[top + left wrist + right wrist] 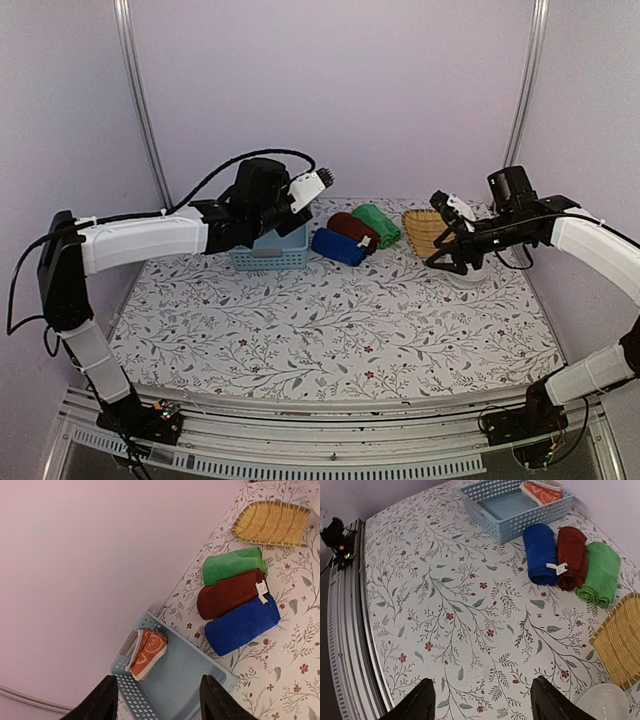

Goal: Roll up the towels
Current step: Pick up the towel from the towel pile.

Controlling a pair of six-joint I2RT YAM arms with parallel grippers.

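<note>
From above, we see 3 rolled towels lying side by side on the flowered table (330, 330), between the light blue basket (268, 260) and the wicker tray (424, 232): the blue towel (338, 247) is nearest us, then the maroon towel (352, 230), then the green towel (378, 225). Their long axes are parallel and run on a slant from far left to near right. The left arm reaches over the basket and hides its contents, and the right gripper (447, 257) hangs near the tray. In the left wrist view, the left gripper (159, 697) hovers over the basket with its fingers (106, 700) spread and nothing between them. Below it, the orange towel (147, 652) sits folded rather than rolled at 1 end of the basket, its long side along the end wall. The 3 rolls here slant from lower left to upper right, and a white tag (261, 589) shows on the maroon one. In the right wrist view, the right gripper (482, 700) is also parted and empty, well apart from the rolls, which point roughly up and down the picture. The green roll's layered end faces us.
</note>
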